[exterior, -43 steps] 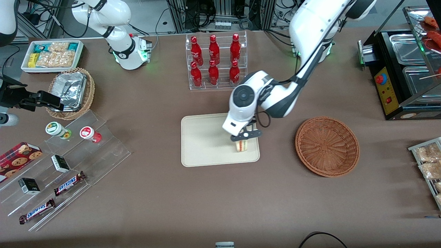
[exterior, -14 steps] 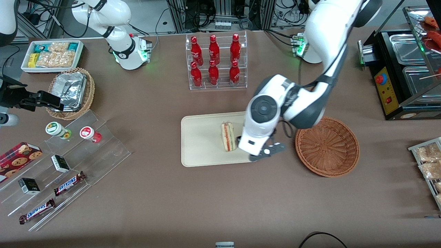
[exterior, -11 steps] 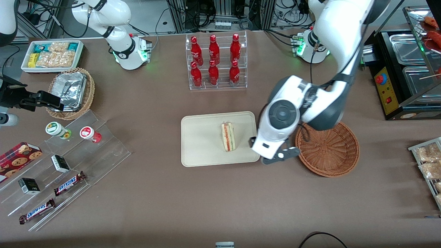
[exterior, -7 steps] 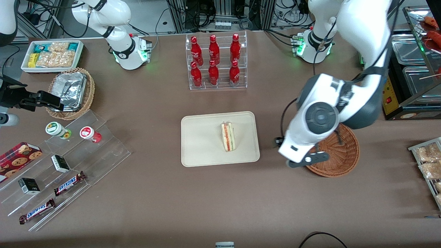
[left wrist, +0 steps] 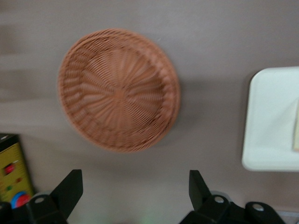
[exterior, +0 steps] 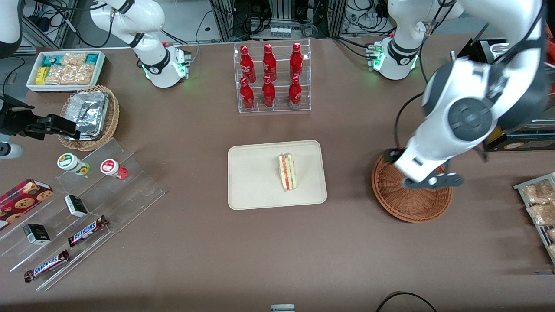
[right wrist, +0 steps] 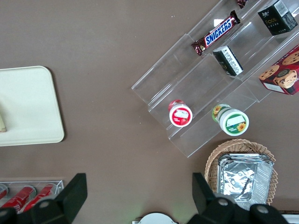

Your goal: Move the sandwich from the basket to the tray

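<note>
One sandwich [exterior: 288, 172] lies on its side on the tray [exterior: 253, 190], so I judge the placing done. Next comes the basket [exterior: 412, 208], holding nothing, well apart from the tray. My gripper [left wrist: 135, 193] hangs above the basket, fingers spread wide and grasping nothing; only parking remains, I think.

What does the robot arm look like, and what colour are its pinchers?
The working arm has smooth, rounded white shells with dark grey joints and a round dark grey cap on its side. A thin black cable loops beside it, and its base glows green. The gripper, up over the basket, is black, with two flat, pointed black fingers spread wide apart and small silver screws near their roots.
</note>
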`<action>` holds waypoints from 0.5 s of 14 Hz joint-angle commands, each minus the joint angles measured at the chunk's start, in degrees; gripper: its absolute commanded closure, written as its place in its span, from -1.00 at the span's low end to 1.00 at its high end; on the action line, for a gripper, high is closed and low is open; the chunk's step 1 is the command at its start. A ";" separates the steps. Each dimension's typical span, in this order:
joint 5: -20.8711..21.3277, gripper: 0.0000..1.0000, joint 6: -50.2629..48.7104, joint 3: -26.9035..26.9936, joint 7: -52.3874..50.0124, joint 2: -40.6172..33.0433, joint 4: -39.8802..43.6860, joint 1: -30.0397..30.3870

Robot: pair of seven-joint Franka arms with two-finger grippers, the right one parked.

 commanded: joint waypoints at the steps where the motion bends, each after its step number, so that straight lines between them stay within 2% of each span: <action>1: -0.50 -1.00 -4.10 -0.58 6.31 -5.73 -3.05 2.88; 3: -1.47 -1.00 -6.39 0.21 10.53 -8.19 -2.88 4.73; 7: -3.49 -1.00 -11.58 6.97 16.88 -11.71 -2.17 4.56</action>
